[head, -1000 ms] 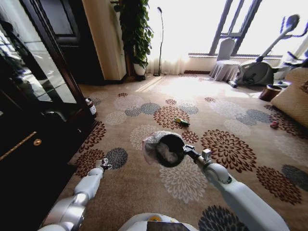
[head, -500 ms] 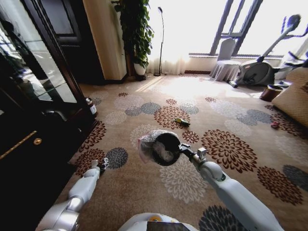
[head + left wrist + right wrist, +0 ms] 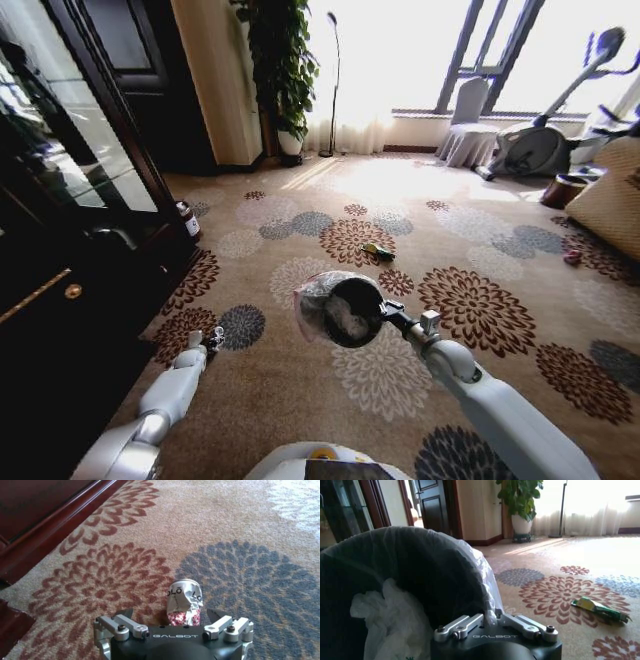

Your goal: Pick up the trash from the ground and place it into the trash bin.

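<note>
Right gripper (image 3: pixel 492 624): clamped on trash bin (image 3: pixel 345 310) rim, white wad inside. Left gripper (image 3: pixel 172 624): spread wide over crushed can (image 3: pixel 184 603) on carpet (image 3: pixel 300 390).

A big green plant (image 3: pixel 280 60) stands at the top, an exercise bike (image 3: pixel 555 130) at the upper right, a flowery carpet (image 3: pixel 300 390) below.

My arms were glossy white; left gripper (image 3: pixel 172 624) black, GALBOT-marked, with silver screwed finger brackets.
</note>
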Motion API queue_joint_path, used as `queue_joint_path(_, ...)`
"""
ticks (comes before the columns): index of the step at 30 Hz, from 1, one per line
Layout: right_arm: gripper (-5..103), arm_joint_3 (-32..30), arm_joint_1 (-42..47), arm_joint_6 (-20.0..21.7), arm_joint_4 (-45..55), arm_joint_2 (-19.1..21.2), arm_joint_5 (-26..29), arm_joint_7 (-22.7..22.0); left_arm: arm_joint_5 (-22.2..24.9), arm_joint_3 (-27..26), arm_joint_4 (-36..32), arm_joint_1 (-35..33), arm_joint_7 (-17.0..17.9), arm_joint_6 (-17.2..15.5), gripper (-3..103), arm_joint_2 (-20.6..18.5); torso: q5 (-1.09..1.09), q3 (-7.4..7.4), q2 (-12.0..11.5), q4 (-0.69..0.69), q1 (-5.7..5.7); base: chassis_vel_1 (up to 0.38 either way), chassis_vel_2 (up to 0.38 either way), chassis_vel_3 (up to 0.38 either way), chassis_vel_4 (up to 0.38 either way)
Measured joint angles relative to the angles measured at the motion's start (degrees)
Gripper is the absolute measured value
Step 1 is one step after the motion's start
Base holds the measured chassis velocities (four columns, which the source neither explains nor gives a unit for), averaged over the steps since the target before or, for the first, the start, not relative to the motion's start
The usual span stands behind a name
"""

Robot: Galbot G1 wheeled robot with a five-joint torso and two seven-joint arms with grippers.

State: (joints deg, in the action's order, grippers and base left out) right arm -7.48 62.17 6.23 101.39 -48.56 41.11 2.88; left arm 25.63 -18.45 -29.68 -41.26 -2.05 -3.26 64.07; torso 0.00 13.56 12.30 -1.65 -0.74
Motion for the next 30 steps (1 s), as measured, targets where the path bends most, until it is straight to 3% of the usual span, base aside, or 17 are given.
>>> queue_joint_path(11,0,-0.59,1.33,-0.60,0.62,0.32,-0.10,0.45,-1.18,-0.18,4.55,2.84,-1.47,1.60,98,0.66,0.00,-1.99,-2.71,0.01,0.69,0.000,0.000,0.000,0.000)
queue_joint_path(18,0,-0.66,0.84,-2.90,0.17,-0.17,0.42,0.29,-1.26,-0.01,3.80,2.68,-1.51,2.40,99,0.75,0.01,-2.61,-3.51,-0.01,0.71,0.000,0.000,0.000,0.000)
queue_joint_path(23,0,-0.95,0.94,-3.50,-0.30,-0.13,0.67,4.60,-1.37,0.21,2.80,2.24,-1.53,2.38,99,0.43,0.00,-2.62,-3.53,0.00,0.72,0.000,0.000,0.000,0.000)
queue_joint_path(30,0,-0.85,0.98,-3.92,-0.95,-0.58,0.37,6.62,-3.16,0.34,2.96,2.11,-1.47,2.73,99,0.12,0.00,-2.54,-3.41,0.00,0.73,-0.008,0.009,0.007,-0.006)
